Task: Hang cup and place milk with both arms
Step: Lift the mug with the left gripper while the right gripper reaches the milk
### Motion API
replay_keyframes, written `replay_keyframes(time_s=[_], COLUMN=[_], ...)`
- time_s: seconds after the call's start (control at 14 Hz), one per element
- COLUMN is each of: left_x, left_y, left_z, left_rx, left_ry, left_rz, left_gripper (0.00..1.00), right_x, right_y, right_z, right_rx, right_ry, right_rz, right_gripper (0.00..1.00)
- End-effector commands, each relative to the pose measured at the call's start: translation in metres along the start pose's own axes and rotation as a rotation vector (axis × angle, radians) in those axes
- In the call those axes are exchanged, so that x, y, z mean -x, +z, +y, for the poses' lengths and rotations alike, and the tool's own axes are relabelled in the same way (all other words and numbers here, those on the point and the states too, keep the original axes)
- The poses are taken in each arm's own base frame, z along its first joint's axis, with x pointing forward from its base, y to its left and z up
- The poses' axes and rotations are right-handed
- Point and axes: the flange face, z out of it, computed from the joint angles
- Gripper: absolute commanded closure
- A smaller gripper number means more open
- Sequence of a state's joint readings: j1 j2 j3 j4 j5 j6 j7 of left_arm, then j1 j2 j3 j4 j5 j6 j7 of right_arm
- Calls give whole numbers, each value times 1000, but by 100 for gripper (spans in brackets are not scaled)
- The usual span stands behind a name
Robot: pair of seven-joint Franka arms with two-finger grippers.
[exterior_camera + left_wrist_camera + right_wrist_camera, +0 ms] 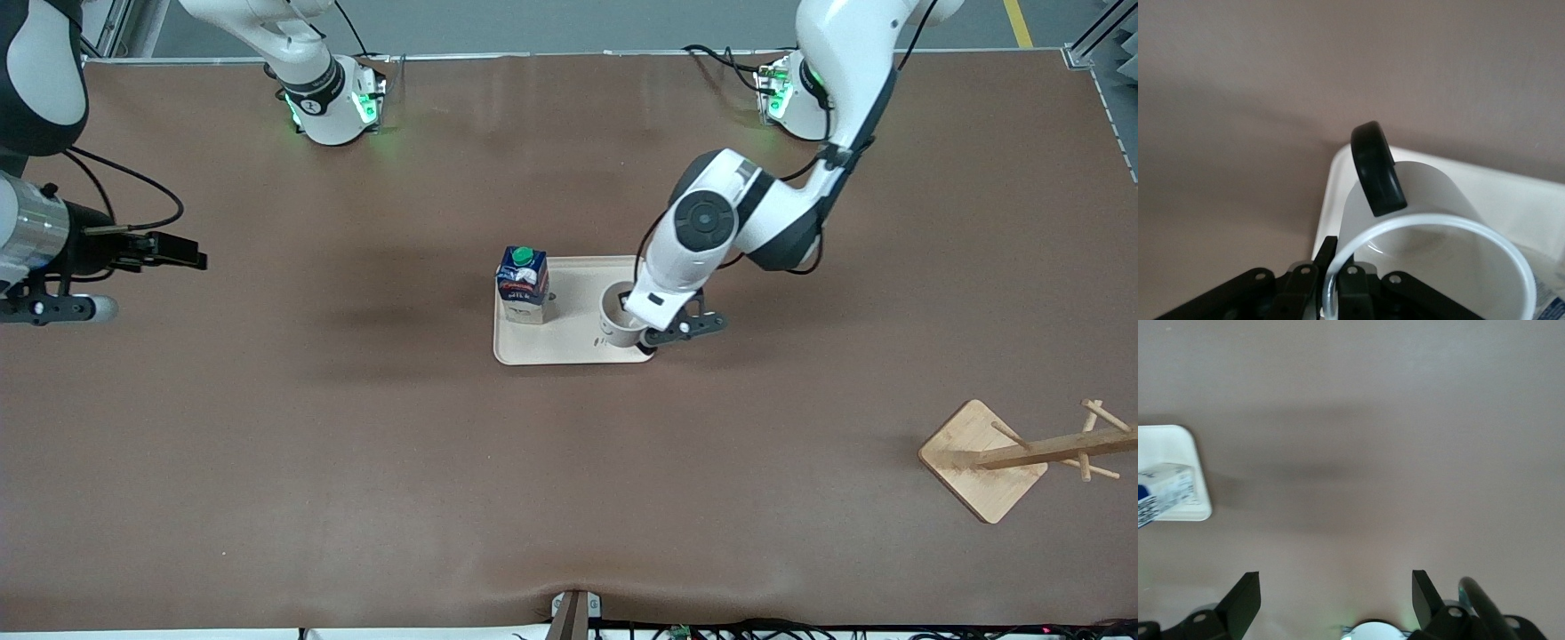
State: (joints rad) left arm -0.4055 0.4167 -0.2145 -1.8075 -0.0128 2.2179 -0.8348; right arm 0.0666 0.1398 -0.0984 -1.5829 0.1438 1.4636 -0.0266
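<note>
The cup (618, 320), white with a black handle (1377, 167), is over the pale tray (569, 351) at the end toward the left arm. My left gripper (635, 311) is shut on the cup's rim (1331, 273), one finger inside and one outside the wall. I cannot tell whether the cup is lifted off the tray. The milk (522, 284) stands upright on the same tray, toward the right arm's end. My right gripper (188, 255) is open and empty (1336, 587) over bare table well off toward the right arm's end. Its wrist view shows the milk (1161, 493) on a corner of the tray (1185, 440).
A wooden mug rack (1022, 449) with pegs stands on a square base near the left arm's end of the table, nearer the front camera than the tray. The brown table (356, 444) lies around the tray.
</note>
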Motion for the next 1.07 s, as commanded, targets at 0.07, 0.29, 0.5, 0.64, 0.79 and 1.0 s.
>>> replay_keyframes(time_s=[0.07, 0.29, 0.5, 0.64, 0.79, 1.0], left_x=[-31, -63, -83, -102, -115, -125], left_y=[-61, -101, -132, -153, -172, -187], left_z=[-34, -64, -101, -136, -166, -208], left_rx=[6, -5, -16, -9, -6, -27], left_ry=[1, 13, 69, 88, 128, 245], left_rz=[30, 25, 27, 51, 73, 46], left_gripper=[100, 100, 100, 100, 100, 100], right_x=[3, 3, 11, 21, 28, 34], right_y=[17, 30, 56, 88, 124, 166], right_z=[-39, -87, -168, -238, -291, -337], right_rx=[-23, -8, 9, -3, -9, -9], right_ry=[109, 135, 182, 247, 317, 330], right_rz=[-2, 20, 61, 127, 154, 152], right_gripper=[0, 0, 0, 0, 0, 0])
